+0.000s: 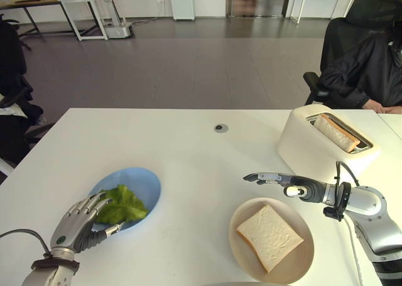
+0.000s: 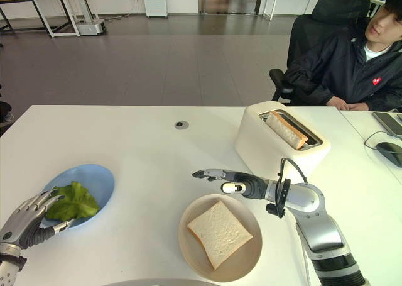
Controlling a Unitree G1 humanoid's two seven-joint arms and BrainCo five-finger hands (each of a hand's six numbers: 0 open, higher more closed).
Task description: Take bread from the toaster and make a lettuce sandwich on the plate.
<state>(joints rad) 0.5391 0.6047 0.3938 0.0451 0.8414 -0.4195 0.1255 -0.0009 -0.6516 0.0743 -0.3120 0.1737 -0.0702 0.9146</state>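
Silver fingers [image 1: 264,176] of the right hand [image 1: 292,185] are stretched out flat and apart, holding nothing, well above the plate [image 1: 244,218]. The left hand [image 1: 76,223] has its fingers [image 1: 94,204] spread as well, tips touching the lettuce [image 1: 125,205] in the blue bowl [image 1: 148,179], well left of the plate. A bread slice [image 1: 270,237] lies on the plate. A second slice [image 1: 336,133] stands in the toaster [image 1: 301,146], beyond the plate to its right, on the white desk [image 1: 188,148].

Bread slice [image 1: 336,132] lower half hidden inside toaster [image 1: 301,143]; left robot hand [image 1: 78,220] perhaps touching lettuce [image 1: 125,204].
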